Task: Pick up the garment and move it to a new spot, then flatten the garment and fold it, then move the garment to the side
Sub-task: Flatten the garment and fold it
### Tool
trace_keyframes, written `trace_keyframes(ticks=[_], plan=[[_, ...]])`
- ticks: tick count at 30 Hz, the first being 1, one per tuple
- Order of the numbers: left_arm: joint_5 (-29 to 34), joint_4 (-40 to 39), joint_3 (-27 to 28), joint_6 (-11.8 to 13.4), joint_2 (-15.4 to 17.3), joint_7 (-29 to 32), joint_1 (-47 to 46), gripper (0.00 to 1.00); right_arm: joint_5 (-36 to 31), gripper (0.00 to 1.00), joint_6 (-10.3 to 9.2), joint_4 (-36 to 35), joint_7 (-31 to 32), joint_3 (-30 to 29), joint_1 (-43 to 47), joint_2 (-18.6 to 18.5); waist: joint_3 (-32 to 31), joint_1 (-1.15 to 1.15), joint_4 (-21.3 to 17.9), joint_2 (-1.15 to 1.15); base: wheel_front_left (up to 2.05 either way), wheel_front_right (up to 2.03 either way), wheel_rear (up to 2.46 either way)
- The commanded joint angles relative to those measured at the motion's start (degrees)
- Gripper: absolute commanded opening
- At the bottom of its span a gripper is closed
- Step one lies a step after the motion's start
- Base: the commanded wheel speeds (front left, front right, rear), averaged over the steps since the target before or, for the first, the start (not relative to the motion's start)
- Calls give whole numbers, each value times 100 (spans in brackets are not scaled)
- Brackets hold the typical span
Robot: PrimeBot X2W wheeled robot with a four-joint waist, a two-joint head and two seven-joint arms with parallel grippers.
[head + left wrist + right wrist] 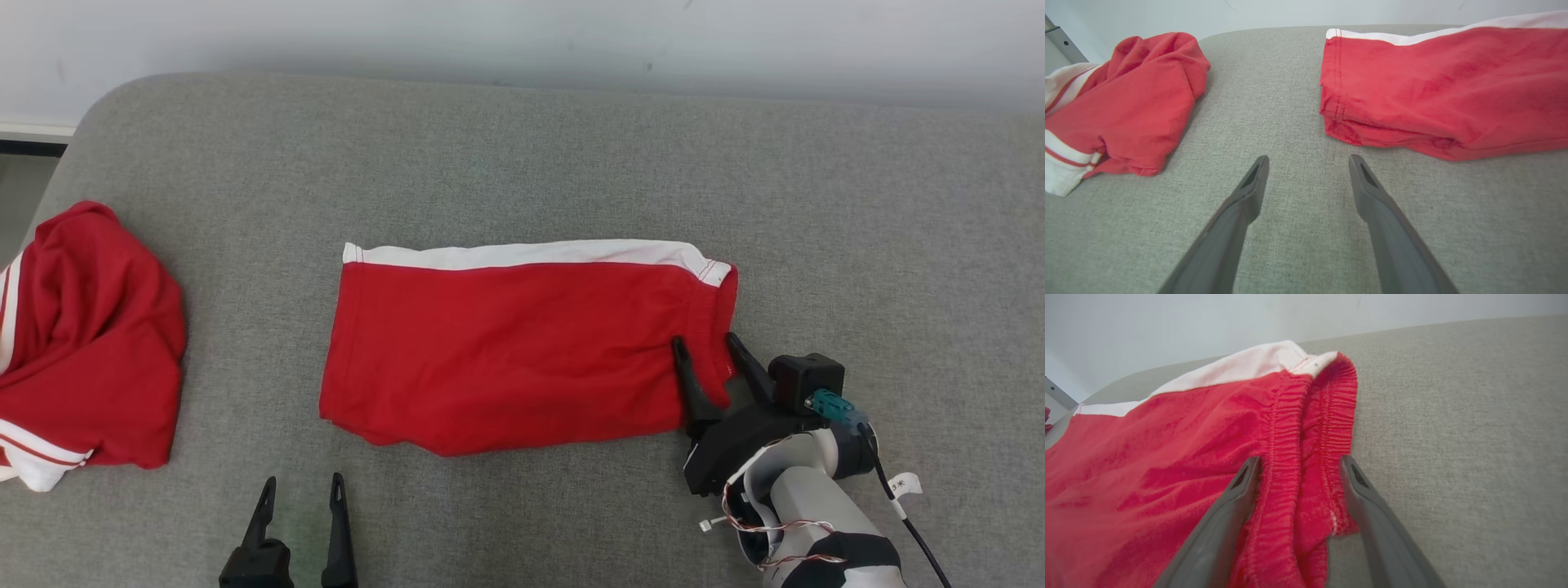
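Against pale wall (522,33), grey fabric surface (522,147) under folded red garment (522,343)

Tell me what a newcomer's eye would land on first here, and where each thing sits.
The folded red shorts with a white stripe lie flat in the middle of the grey padded surface. The right gripper has its open fingers straddling the elastic waistband at the shorts' right end. A second red garment lies crumpled at the surface's left edge.

Shorts (522,351) lying on the cushion's (522,147) middle, crumpled garment (82,343) lying well left, right gripper (704,339) straddling their right end.
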Motion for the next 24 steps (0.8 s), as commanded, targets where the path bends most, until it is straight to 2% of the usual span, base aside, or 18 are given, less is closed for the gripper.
trace_keyframes(ticks=[1,7,14,15,16,17,19,24], plan=[[-26,3,3,12,-5,-17,5,100,-73,100,-16,91,5,-74,21,9,11,-1,-6,-1,0,0,0],[-97,23,-44,-40,-4,-17,-43,100,-108,100,-16,-6,3,-257,49,9,37,-1,-41,-1,0,0,0],[-142,99,-102,-36,-4,-17,-76,100,271,100,-14,445,15,415,36,25,29,-1,-24,-1,0,0,0],[-147,111,-103,-37,-4,-17,-69,100,363,93,-6,500,26,516,14,31,26,-1,-16,-1,0,0,0],[-147,111,-103,-37,-4,-17,-69,100,363,93,-6,500,26,516,14,31,26,-1,-16,-1,0,0,0],[-149,116,-102,-42,-4,-17,-62,100,444,70,-1,539,30,612,1,33,22,-1,-9,-1,0,0,0],[-140,127,-81,-59,-4,-17,-39,100,643,0,-1,582,30,732,-9,34,11,-1,4,-1,0,0,0],[-80,118,10,-78,-5,-17,60,100,830,0,-2,494,18,597,-30,17,-47,-1,-29,-1,0,0,0]])
